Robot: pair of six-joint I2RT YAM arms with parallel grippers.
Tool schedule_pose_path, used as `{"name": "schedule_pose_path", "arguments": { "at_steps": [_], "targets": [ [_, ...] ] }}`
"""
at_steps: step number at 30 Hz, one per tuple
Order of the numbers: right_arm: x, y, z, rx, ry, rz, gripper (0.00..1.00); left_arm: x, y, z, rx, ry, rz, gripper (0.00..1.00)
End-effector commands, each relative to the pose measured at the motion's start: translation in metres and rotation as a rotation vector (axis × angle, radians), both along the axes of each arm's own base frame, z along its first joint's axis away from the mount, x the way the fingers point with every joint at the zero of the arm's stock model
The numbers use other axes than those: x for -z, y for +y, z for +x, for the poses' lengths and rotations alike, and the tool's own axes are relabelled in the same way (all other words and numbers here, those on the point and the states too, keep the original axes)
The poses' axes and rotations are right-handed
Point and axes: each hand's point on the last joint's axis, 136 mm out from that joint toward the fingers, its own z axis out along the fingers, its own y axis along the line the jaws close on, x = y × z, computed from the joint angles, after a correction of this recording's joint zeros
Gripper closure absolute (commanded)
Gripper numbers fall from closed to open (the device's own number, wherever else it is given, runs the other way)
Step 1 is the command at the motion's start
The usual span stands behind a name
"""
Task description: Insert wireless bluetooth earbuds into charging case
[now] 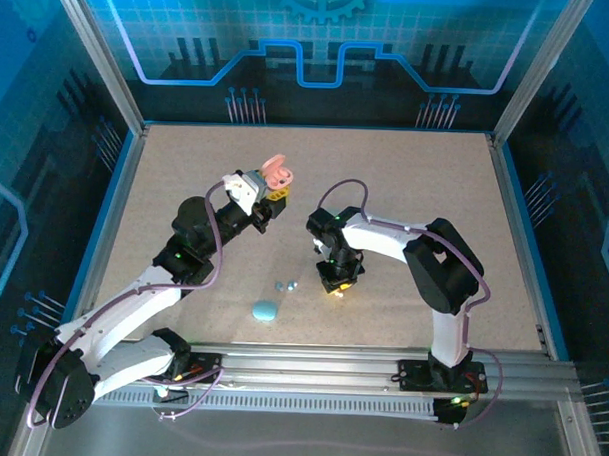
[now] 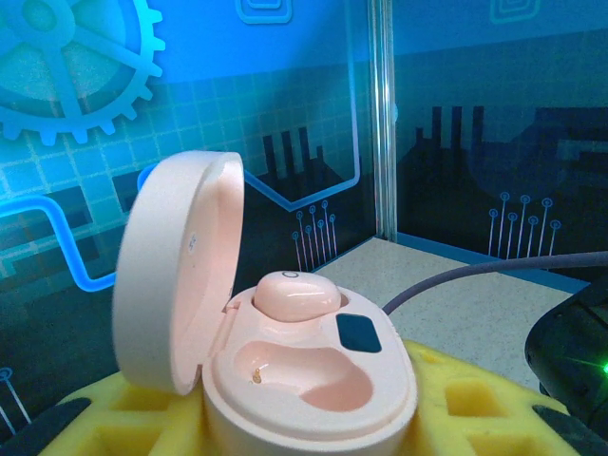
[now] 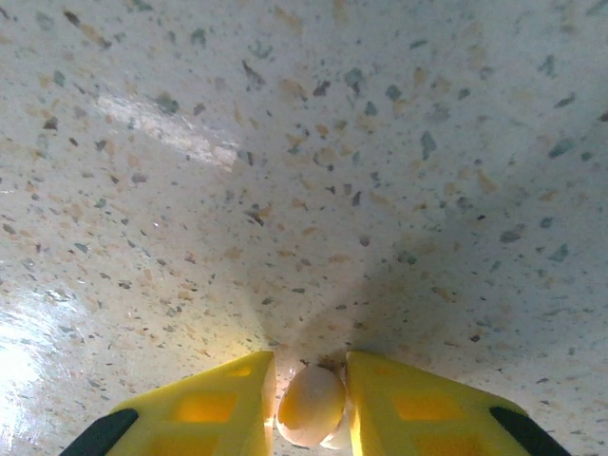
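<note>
An open pink charging case [image 2: 313,380] sits between the yellow fingers [image 2: 475,399] of my left gripper [image 2: 304,423], which is shut on it. Its lid [image 2: 176,266] stands up at the left. One pink earbud [image 2: 296,296] lies in the far slot, and the near slot is bare. In the top view the case [image 1: 277,171] is held above the table's middle. My right gripper [image 3: 311,380] is down at the tabletop, shut on a second pink earbud [image 3: 311,404]. From above, the right gripper [image 1: 335,284] is right of two small bluish earbuds [image 1: 286,284].
A closed light blue case [image 1: 266,311] lies on the speckled table [image 1: 416,192] near the front edge, just below the two loose buds. The right arm's purple cable [image 2: 494,271] crosses the left wrist view. Metal frame posts and blue walls ring the table.
</note>
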Motion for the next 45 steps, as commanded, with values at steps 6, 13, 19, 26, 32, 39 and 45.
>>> {"name": "schedule_pose_path", "arguments": {
  "at_steps": [6, 13, 19, 26, 32, 39, 45],
  "targets": [
    [-0.001, -0.008, -0.009, 0.014, 0.031, -0.044, 0.75, -0.006, 0.000, -0.001, 0.015, -0.015, -0.028, 0.69],
    [-0.012, -0.004, -0.005, 0.021, 0.000, 0.003, 0.78, -0.006, -0.001, -0.001, 0.017, -0.013, -0.029, 0.69],
    [-0.004, -0.009, -0.007, 0.017, 0.019, -0.018, 0.71, -0.004, -0.002, -0.001, 0.019, -0.009, -0.029, 0.69],
    [-0.002, -0.012, -0.012, 0.010, 0.030, -0.035, 0.68, -0.004, -0.001, -0.001, 0.016, -0.007, -0.030, 0.69],
    [0.001, -0.010, -0.012, 0.015, 0.032, -0.032, 0.74, -0.003, -0.001, 0.000, 0.017, -0.006, -0.029, 0.69],
    [-0.007, -0.009, -0.009, 0.023, 0.010, -0.015, 0.80, -0.004, -0.001, 0.000, 0.016, -0.007, -0.031, 0.69],
    [-0.055, 0.006, 0.008, 0.085, -0.056, 0.224, 0.81, -0.003, -0.002, -0.001, 0.019, -0.005, -0.029, 0.69]
  ]
}}
